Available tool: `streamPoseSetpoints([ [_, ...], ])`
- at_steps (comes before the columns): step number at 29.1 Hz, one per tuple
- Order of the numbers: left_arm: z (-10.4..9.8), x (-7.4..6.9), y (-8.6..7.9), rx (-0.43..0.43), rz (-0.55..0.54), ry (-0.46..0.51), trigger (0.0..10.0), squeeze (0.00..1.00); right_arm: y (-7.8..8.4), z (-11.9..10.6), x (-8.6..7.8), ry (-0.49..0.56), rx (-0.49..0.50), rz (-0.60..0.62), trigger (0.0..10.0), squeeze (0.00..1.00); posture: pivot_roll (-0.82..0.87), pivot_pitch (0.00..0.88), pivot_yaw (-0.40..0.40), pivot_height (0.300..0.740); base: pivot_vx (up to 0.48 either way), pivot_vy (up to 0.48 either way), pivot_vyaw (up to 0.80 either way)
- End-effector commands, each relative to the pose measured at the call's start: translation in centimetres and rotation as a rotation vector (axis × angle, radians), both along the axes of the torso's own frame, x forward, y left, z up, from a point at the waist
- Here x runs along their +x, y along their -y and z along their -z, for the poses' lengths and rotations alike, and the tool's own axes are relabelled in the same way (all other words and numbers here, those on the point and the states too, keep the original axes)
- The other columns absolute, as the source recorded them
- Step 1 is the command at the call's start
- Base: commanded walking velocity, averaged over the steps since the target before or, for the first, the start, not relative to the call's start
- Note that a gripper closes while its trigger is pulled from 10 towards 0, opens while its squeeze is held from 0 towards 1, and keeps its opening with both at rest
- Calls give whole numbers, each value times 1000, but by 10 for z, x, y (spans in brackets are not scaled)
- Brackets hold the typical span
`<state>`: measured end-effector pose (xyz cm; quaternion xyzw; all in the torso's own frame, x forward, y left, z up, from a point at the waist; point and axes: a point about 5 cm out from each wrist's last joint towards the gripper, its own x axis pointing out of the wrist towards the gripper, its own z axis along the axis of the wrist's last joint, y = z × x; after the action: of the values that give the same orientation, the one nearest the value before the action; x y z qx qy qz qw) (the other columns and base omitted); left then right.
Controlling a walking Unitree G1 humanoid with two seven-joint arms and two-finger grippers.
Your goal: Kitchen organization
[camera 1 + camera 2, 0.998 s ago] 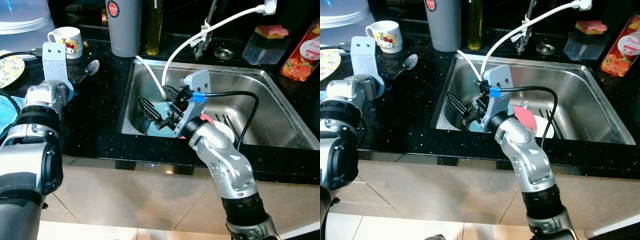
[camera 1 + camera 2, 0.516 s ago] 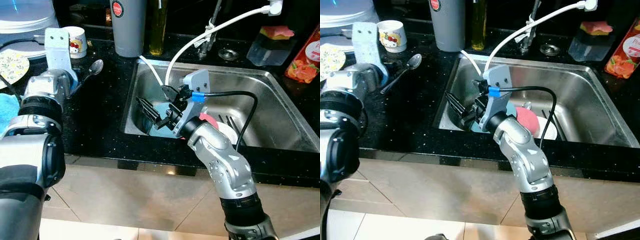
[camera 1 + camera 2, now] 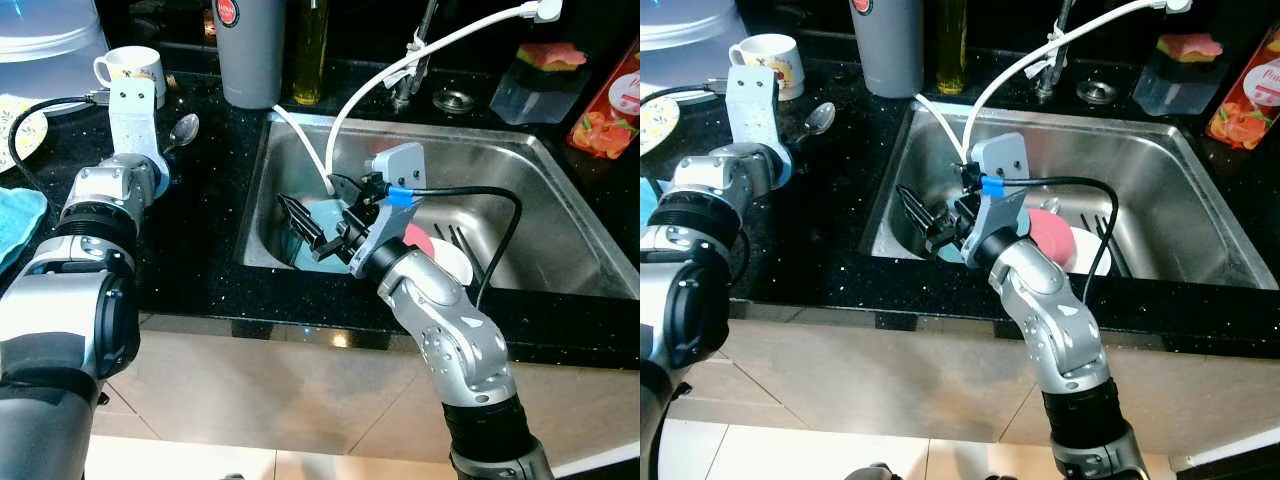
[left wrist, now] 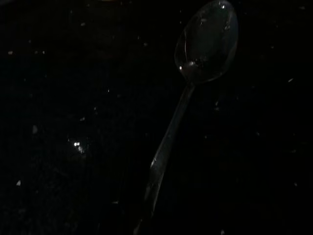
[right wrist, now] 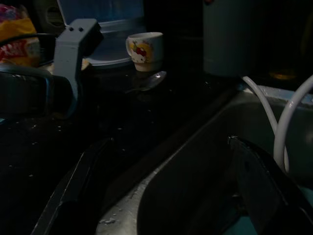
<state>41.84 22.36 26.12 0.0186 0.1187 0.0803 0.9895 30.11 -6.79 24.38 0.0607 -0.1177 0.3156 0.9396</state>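
The right gripper (image 3: 312, 232) is held about level above the left end of the stainless steel sink (image 3: 520, 160), its two long black fingers (image 3: 296, 216) spread well apart with nothing between them; the right wrist view confirms the wide, empty gap. Directly beneath and just beyond the fingertips lies a pale blue dish (image 3: 322, 222) on the sink floor, and behind the wrist, toward the sink's middle, a round pink dish rests on a white plate (image 3: 452, 262) beside dark cutlery (image 3: 455, 241). Two white hoses (image 3: 345, 105) curve down from the tap and pass close above the gripper's wrist housing; a lift or swing from here could snag them, or the arm's own black cable (image 3: 480, 195), and drag the tap fitting. Closing on the thin, wet dish edge looks risky: I judge it could slip out or clatter against the steel wall below the gripper's outer side. The left gripper (image 3: 135, 105) is raised over the black speckled countertop (image 3: 200, 220); whether its fingers are apart I cannot tell. A metal spoon (image 4: 188, 98) lies just ahead of it, with a white cartoon-printed mug (image 3: 128, 66) and a tall grey tumbler (image 3: 248, 50) beyond; a careless forward push could knock the spoon into the sink or tip the mug.
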Motion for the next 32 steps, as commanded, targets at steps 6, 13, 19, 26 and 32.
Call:
streamPoseSetpoints([
  [6,32,-7,-8,-68,-29,-134,5412,0,3,2,-6,-16,13,16,10000,0,227,188,-9,740,0,0,0],
  [13,31,-5,0,-111,-16,-134,0,0,5,1,-3,-17,16,24,10000,0,239,174,-12,740,0,0,0],
  [19,24,-2,10,-118,0,-115,0,0,6,-1,1,-8,16,30,10000,0,237,156,-15,740,0,0,0],
  [26,-16,7,39,68,88,103,10000,0,16,-6,7,12,18,89,10000,0,227,123,-31,740,0,0,0],
  [32,-40,2,79,194,295,285,10000,0,43,-17,23,12,132,281,10000,0,227,90,-44,740,0,0,0],
])
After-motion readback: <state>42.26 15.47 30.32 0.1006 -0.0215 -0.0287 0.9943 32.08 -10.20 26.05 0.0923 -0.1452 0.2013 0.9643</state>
